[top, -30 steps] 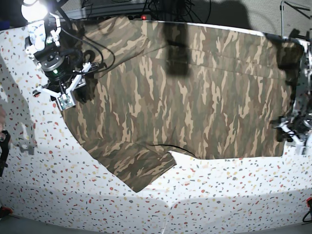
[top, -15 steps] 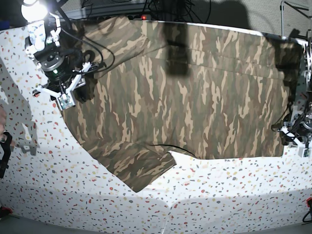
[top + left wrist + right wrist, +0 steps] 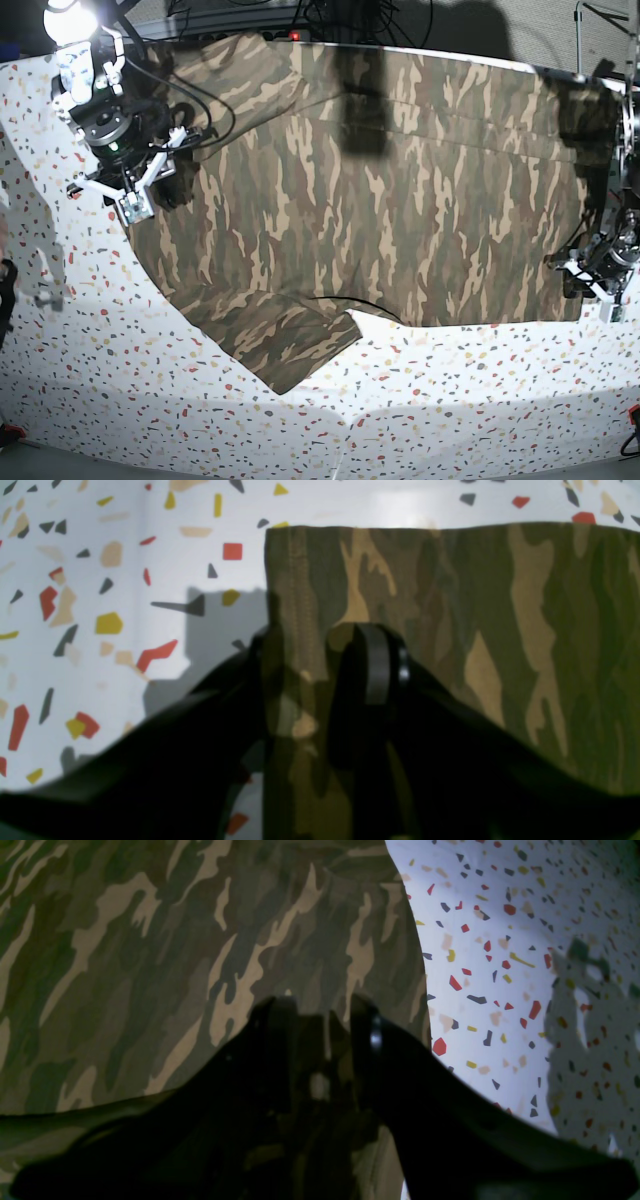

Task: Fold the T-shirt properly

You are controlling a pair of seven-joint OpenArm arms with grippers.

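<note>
The camouflage T-shirt (image 3: 380, 200) lies spread flat and sideways on the speckled table, with its hem at the right and one sleeve (image 3: 290, 345) pointing toward the front. My left gripper (image 3: 587, 277) is down at the hem's near corner. In the left wrist view the left gripper (image 3: 310, 645) has its jaws apart astride the hem edge of the T-shirt (image 3: 500, 605), one finger on bare table and the other on cloth. My right gripper (image 3: 130, 203) hovers over the shirt's left edge. Up close, the right gripper (image 3: 320, 1010) is open, with the T-shirt (image 3: 150, 940) showing in the gap.
The white terrazzo table (image 3: 450, 400) stretches in front of the shirt. Black cables (image 3: 195, 95) from the right arm trail over the shirt's upper left. A thin dark cord (image 3: 345, 303) lies by the front sleeve. Dark gear lines the back edge (image 3: 330, 15).
My left gripper has shifted a little down and inward onto the hem corner, and its jaws have narrowed slightly. The right arm and the shirt have stayed put.
</note>
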